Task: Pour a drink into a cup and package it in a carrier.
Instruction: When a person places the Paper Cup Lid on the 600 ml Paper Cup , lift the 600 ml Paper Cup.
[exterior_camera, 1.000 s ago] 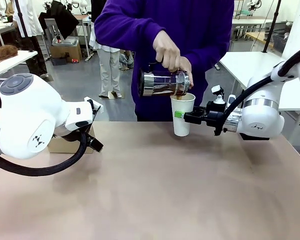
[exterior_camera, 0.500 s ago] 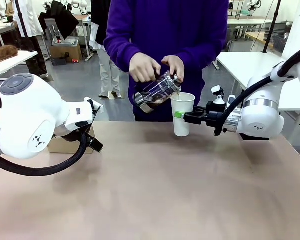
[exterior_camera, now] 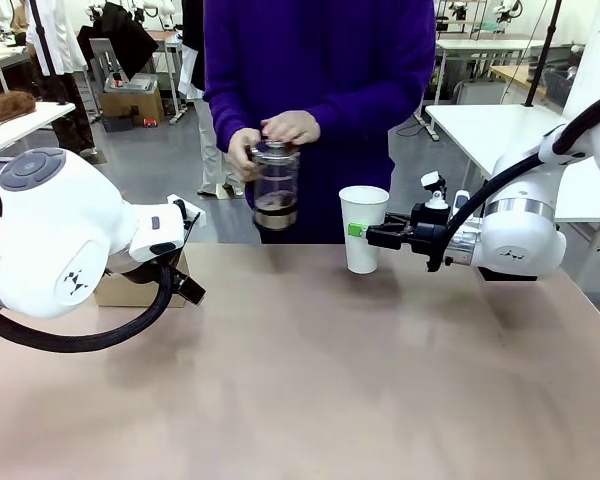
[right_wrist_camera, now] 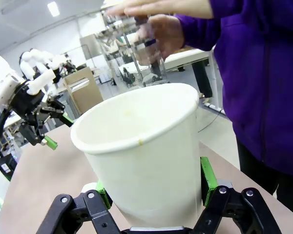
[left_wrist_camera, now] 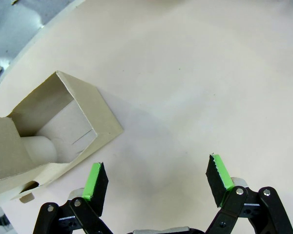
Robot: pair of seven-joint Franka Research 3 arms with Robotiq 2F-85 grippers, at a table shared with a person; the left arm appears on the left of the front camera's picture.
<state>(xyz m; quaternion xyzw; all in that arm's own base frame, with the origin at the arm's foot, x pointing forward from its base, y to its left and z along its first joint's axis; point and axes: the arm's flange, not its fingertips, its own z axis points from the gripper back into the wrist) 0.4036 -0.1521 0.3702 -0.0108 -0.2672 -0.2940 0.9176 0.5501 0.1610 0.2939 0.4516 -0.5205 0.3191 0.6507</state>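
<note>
Over tan table (exterior_camera: 310, 380), gripping white cup (exterior_camera: 365, 205) in right gripper (exterior_camera: 359, 232), near far edge; holding left gripper (left_wrist_camera: 156, 176) wide open beside carrier (left_wrist_camera: 100, 109); cradling pitcher (exterior_camera: 275, 180) upright in person's hands (exterior_camera: 292, 127), left of cup.

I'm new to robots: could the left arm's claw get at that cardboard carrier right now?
Probably yes: the left claw hangs open over the table right beside the carrier, and nothing lies between them.

White cup (exterior_camera: 365, 207) upright, carrier (exterior_camera: 125, 291) well apart
</note>
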